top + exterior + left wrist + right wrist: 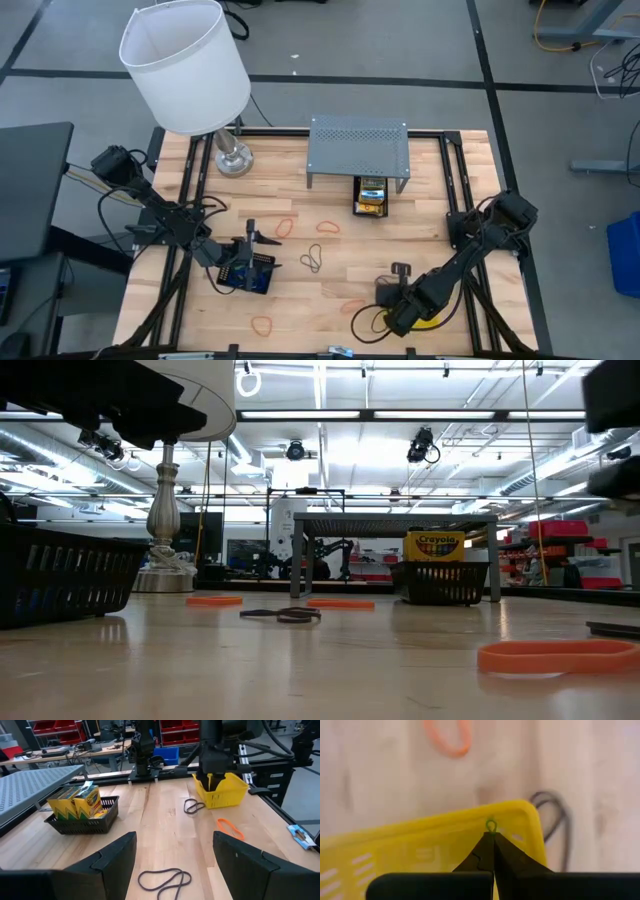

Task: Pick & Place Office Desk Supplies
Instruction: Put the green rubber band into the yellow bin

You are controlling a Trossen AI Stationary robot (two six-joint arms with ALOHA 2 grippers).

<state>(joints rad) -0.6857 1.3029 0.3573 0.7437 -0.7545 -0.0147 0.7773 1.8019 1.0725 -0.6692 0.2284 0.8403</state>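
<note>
Right gripper: the right gripper hangs over the yellow slotted plastic tray at the table's near right edge, its two dark fingertips pressed together on a thin green rubber-band loop, of which a small eye pokes out above the tips.
Left gripper: the left gripper sits at the near left, over a black mesh tray with something blue in it; its fingers stand well apart with nothing between them.
Loose bands: an orange rubber band lies near the front edge, a dark doubled band lies mid-table (a figure-of-eight shape), and two more orange bands lie beyond it.
Crayon boxes: yellow-and-green crayon boxes stand upright in a second black mesh tray, partly under the grey perforated metal shelf.
Far left: a white-shaded lamp on a metal base stands at the back corner of the wooden table.
</note>
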